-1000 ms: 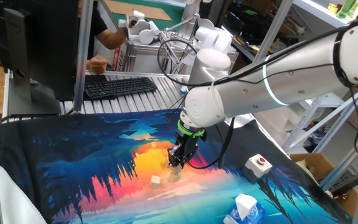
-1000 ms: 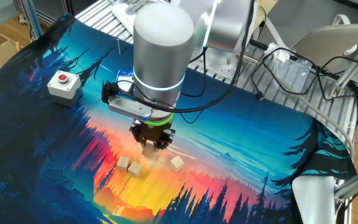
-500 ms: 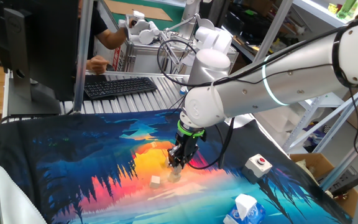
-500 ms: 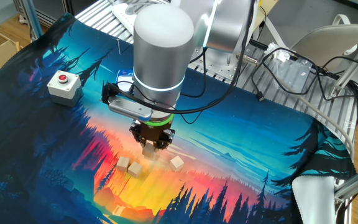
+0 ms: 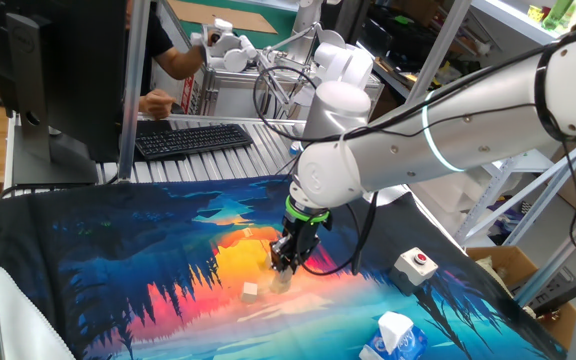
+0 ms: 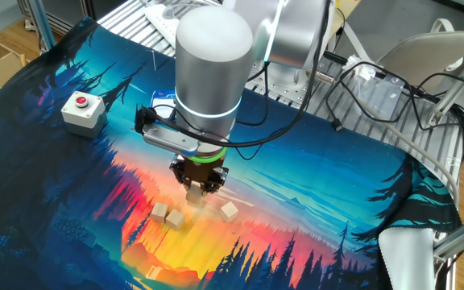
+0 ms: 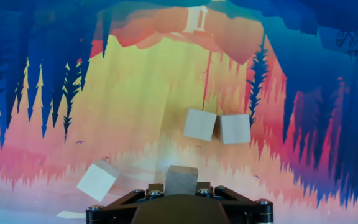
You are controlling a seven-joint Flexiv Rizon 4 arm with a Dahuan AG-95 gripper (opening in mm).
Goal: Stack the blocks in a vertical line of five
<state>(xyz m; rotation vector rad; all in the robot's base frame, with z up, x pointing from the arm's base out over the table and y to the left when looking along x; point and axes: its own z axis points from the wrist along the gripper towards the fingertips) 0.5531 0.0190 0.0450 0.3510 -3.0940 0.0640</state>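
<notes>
Gripper closed on one of the blocks, low over the mat.

One fixed view: the gripper points straight down over a pale block, possibly a stack; a loose block lies nearby. The other fixed view: two touching blocks and a separate one lie just beside the fingers. Hand view: narrow jaws clamp a block; the pair sits beyond. Square the held cube's edges over its seat, then release gently.

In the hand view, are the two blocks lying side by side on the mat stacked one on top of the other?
No, the two blocks lie next to each other flat on the mat, edges nearly touching, neither on top of the other.
</notes>
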